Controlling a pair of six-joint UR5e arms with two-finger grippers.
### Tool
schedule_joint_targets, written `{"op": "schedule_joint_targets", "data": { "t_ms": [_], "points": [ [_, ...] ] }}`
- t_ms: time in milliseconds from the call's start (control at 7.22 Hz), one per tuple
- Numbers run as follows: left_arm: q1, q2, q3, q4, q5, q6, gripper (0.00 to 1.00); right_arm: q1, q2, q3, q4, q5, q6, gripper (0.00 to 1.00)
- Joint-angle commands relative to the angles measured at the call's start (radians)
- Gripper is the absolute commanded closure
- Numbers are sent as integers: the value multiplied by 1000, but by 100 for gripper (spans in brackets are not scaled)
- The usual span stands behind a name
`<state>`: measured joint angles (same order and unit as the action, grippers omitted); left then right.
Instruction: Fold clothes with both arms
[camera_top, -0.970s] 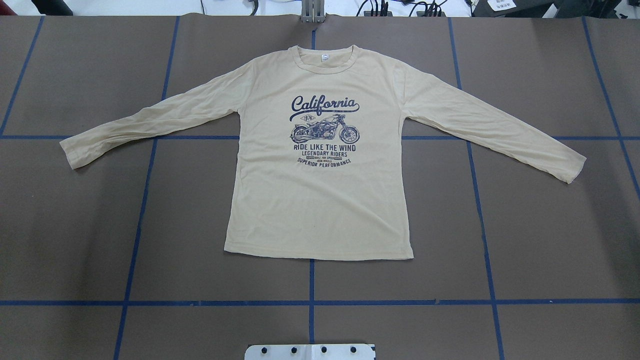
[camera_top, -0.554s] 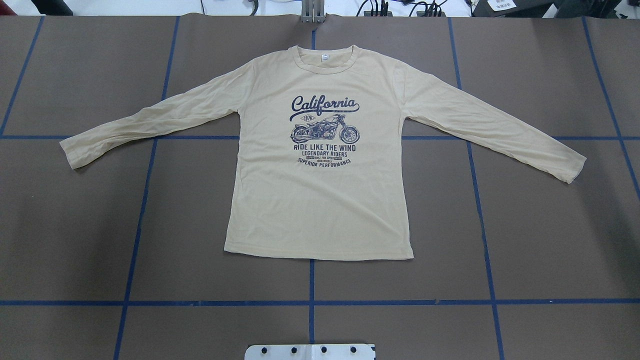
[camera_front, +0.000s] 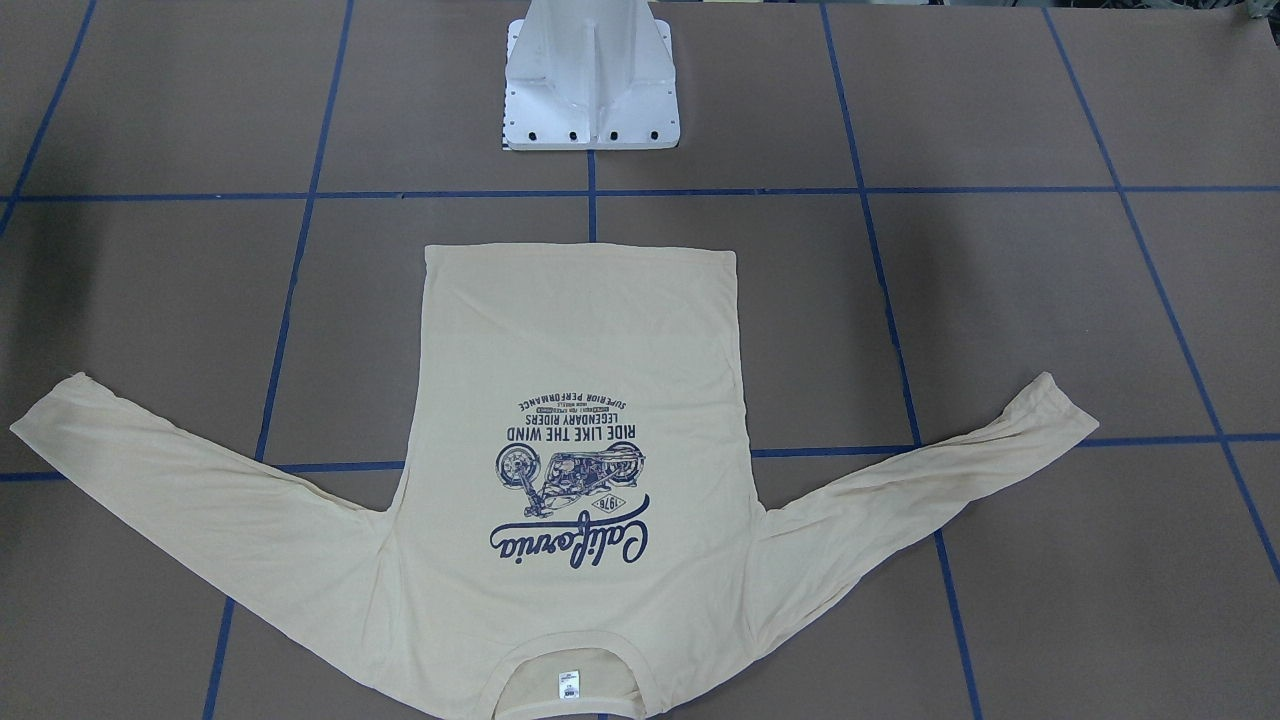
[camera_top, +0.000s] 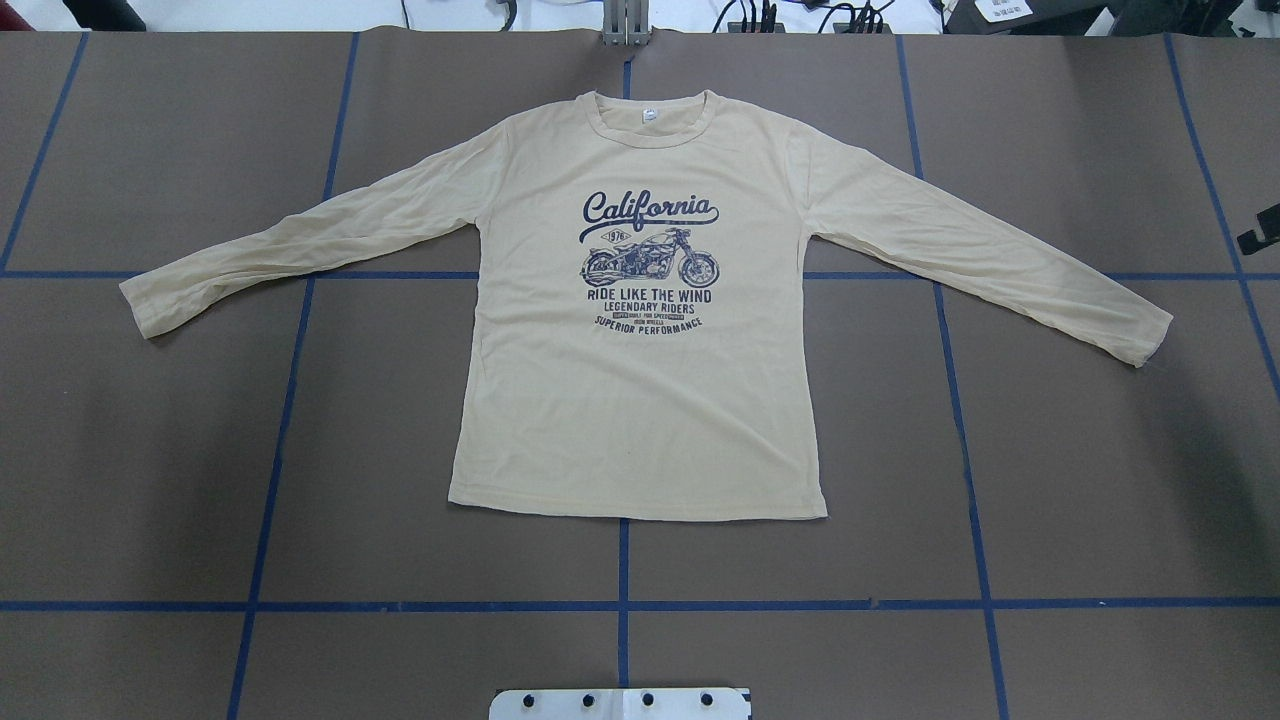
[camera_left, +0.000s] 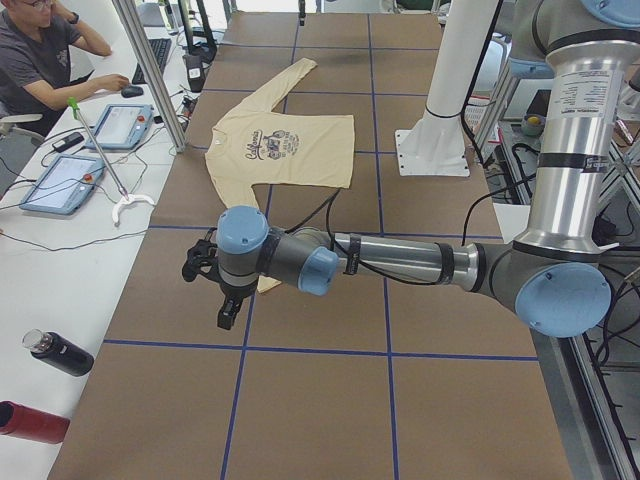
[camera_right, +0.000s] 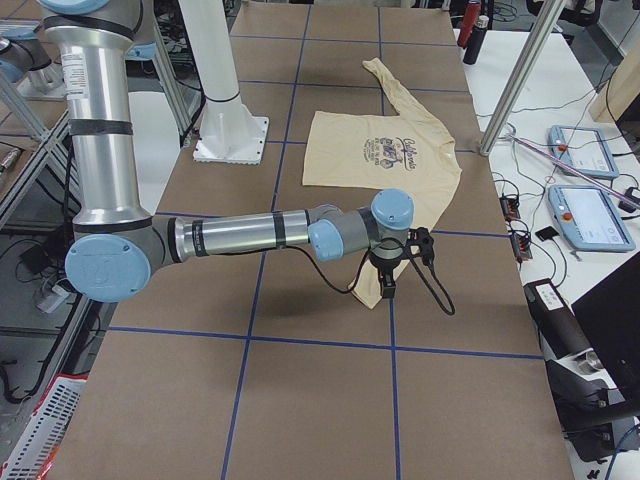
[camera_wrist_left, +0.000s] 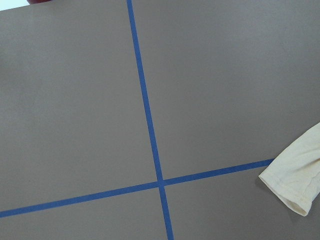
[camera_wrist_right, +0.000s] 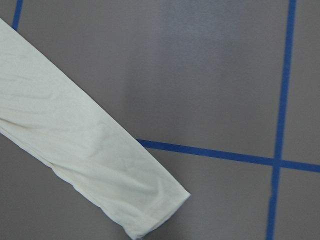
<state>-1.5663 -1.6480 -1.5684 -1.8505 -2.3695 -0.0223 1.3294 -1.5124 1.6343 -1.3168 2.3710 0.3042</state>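
Brown table (camera_top: 400, 450), blue tape grid (camera_top: 622, 560). White pedestal base (camera_front: 592, 90) top centre. Operator (camera_left: 40, 50) upper left, 2 tablets (camera_left: 125, 125) beside him. 1 black bottle (camera_left: 58, 352) lower left.

The pale cream-yellow long-sleeved T-shirt (camera_top: 640, 420) is one even tone across body, sleeves and ribbed neckband; its navy chest print (camera_top: 648, 262) shows a script "California", a motorcycle and rows of block lettering; the small white neck label (camera_top: 650, 114) carries tiny dark marks too small to read; the flat matt-brown table (camera_top: 380, 450) is crossed by a grid of blue tape lines (camera_top: 622, 560); the white metal pedestal (camera_front: 592, 90) has dark bolt holes along its foot; the grey-and-silver jointed left arm (camera_left: 400, 260) and the matching right arm (camera_right: 240, 232) have light-blue joint caps and black cables; the black left gripper (camera_left: 226, 314) and black right gripper (camera_right: 388, 288) are plain.
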Motion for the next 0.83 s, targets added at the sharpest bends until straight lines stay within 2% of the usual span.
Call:
{"op": "schedule_joint_targets", "data": {
  "t_ms": [0, 139, 277, 416, 693],
  "points": [
    [12, -51, 43, -16, 1, -2, 1, -119, 4, -63, 149, -19, 142, 0],
    [37, -49, 56, -16, -1, -1, 1, -145, 1, -121, 282, -27, 142, 0],
    [37, -43, 54, -38, -1, -2, 1, -172, 1, -176, 353, -80, 142, 0],
    [37, -44, 53, -39, -1, -2, 1, -194, 4, -220, 373, -93, 135, 0],
    [37, -41, 47, -49, -1, -2, 1, -220, 12, -232, 370, -95, 135, 1]
  ]
}}
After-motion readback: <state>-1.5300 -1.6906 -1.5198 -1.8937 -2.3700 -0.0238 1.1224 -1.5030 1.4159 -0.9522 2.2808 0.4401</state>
